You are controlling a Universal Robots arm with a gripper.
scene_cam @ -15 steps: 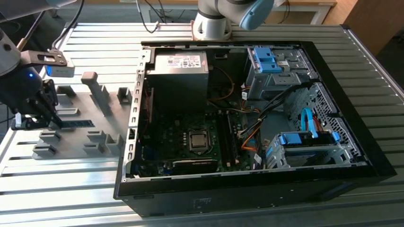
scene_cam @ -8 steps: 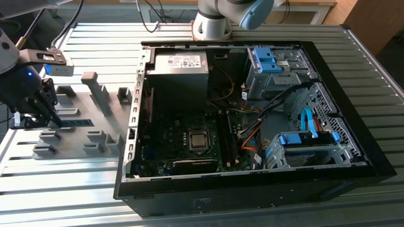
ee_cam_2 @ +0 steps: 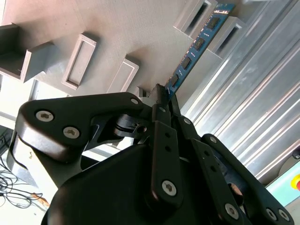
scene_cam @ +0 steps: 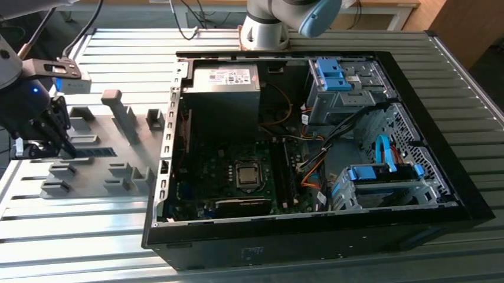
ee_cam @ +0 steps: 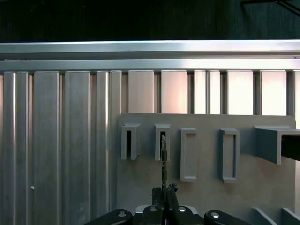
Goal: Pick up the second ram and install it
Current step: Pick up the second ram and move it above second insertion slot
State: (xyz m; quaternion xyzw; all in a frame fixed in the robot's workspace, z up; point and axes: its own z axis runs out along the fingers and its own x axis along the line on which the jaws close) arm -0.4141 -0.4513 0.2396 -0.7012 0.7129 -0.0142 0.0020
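The second ram [ee_cam_2: 197,44] is a thin blue stick with dark chips. It runs from my fingertips to a slotted block of the grey holder fixture [ee_cam_2: 117,28]. My gripper [ee_cam_2: 164,96] is shut on its near end. In the first wrist view the ram [ee_cam: 163,154] shows edge-on, between the fingers of the gripper [ee_cam: 164,190] and a slot of the fixture [ee_cam: 206,197]. In the exterior view the gripper [scene_cam: 67,152] stands over the fixture [scene_cam: 118,159] at the exterior view's left, with the ram [scene_cam: 96,152] a dark strip beside it.
An open computer case [scene_cam: 315,135] lies on the slatted metal table [scene_cam: 79,224], to the exterior view's right of the fixture. Inside are the motherboard's memory slots [scene_cam: 285,171], a power supply [scene_cam: 224,79] and blue drive bays [scene_cam: 331,73]. The arm's base [scene_cam: 264,29] stands behind the case.
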